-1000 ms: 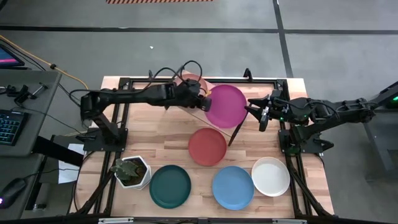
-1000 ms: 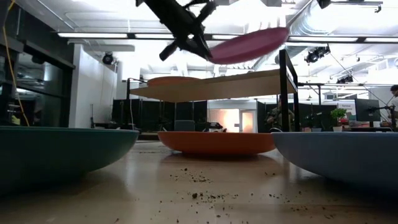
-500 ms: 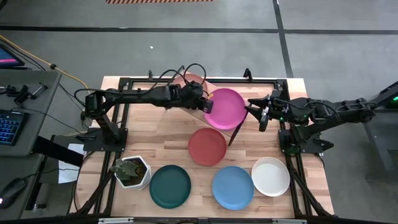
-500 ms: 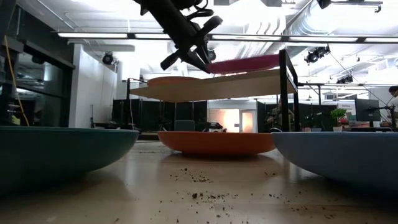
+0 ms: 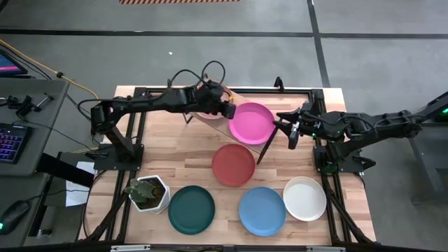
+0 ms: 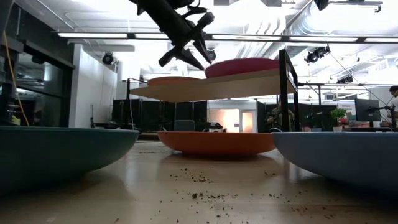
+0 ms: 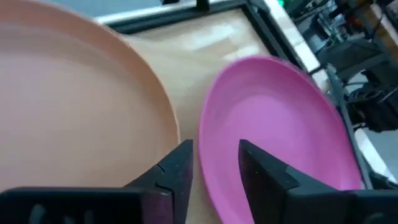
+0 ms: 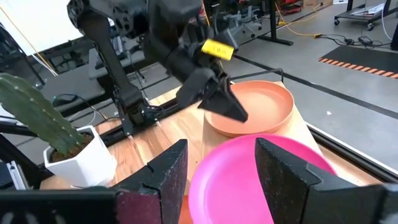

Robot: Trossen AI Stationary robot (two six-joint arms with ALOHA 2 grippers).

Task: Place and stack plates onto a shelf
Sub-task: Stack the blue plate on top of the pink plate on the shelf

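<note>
The shelf [image 5: 241, 105] is a light wood board on thin black legs. On it from the left, the peach plate [image 5: 208, 105], round and shallow with a low rim, lies beside the matte magenta plate [image 5: 251, 123]. The left gripper [image 5: 231, 112] hovers over the shelf between them, fingers parted, holding nothing. Just right of the shelf, the right gripper [image 5: 285, 127] waits open and empty. In front of the shelf sit the red plate [image 5: 234, 164], dark green plate [image 5: 191, 208], blue plate [image 5: 262, 210] and white plate [image 5: 305, 198]

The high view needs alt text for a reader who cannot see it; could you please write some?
The left claw, open, sits between a peach plate and a magenta plate on the shelf. Red, green, blue and white plates lie on the table.
</note>
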